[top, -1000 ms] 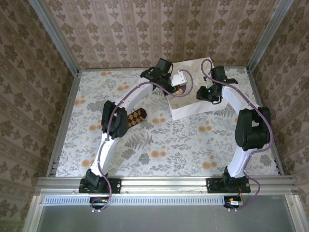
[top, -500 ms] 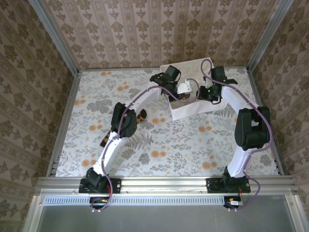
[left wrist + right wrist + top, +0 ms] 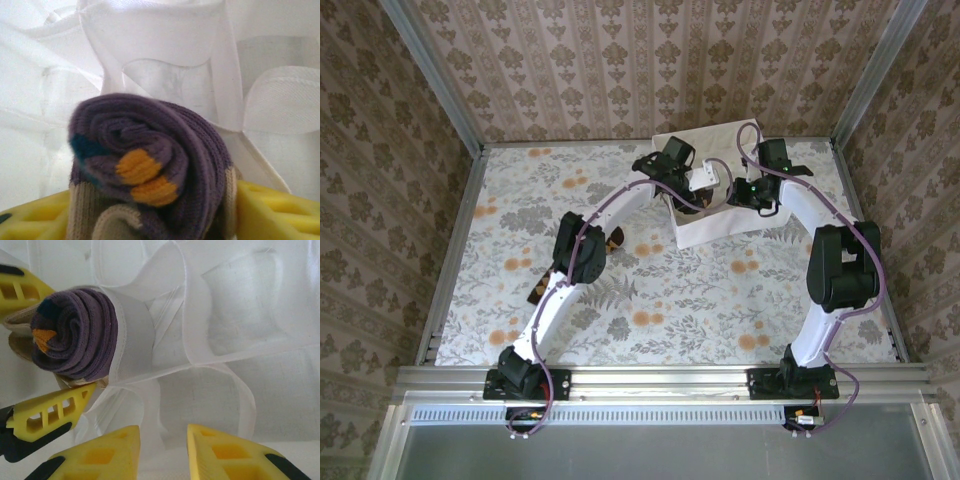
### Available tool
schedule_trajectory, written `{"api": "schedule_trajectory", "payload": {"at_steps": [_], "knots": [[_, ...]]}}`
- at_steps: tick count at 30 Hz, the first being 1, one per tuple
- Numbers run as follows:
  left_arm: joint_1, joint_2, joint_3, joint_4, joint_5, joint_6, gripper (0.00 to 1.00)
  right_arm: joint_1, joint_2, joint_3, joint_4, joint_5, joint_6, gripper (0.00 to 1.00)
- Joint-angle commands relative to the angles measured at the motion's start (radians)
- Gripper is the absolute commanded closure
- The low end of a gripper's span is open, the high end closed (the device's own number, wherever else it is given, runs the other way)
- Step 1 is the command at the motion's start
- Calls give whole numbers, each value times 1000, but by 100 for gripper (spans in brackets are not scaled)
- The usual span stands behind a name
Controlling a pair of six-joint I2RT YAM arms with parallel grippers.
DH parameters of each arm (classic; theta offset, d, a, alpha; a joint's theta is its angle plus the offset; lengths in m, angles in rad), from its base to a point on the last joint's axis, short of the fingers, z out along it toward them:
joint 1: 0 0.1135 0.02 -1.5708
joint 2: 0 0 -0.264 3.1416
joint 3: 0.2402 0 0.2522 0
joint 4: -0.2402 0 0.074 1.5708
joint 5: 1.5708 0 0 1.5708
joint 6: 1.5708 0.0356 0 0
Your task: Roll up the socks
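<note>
Purple sock, ribbed knit, orange and teal patches, rolled tight: in a cell of the white fabric organiser, between the wide-spread yellow fingers of the left hand. Right hand: narrow, a divider between its fingers; grip cannot be told. Left arm now covers more of the brown checked sock on the tabletop than a second earlier.
</note>
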Motion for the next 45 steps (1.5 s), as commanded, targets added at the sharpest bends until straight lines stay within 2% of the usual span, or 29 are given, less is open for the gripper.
{"api": "schedule_trajectory", "payload": {"at_steps": [1,5,15,19,22,26,30,33,37,39,45], "knots": [[7,-62,14,-9,60,-18,26,-3,-2,-2,-77,21,-13,68],[14,-136,14,-3,88,-6,18,-13,11,49,-112,28,-26,68],[37,-330,-36,-21,125,-3,11,-23,-14,185,-209,40,-50,66],[70,-454,-182,-10,86,-13,14,-16,-56,194,-225,41,-41,66],[130,-605,-430,57,51,-81,18,17,-103,181,-233,67,-31,66],[240,-852,-832,162,-83,-334,25,132,-174,127,-218,136,8,65],[384,-1048,-1165,150,-137,-572,36,331,-189,81,-164,224,77,65],[484,-1153,-1371,130,-160,-710,40,493,-133,86,-99,251,132,65],[657,-1233,-1577,171,-107,-868,50,668,40,178,-47,232,167,65],[712,-1232,-1641,197,-62,-908,55,721,147,253,-44,211,171,66],[720,-1150,-1688,234,-19,-906,64,780,408,475,-63,194,135,70]]}}
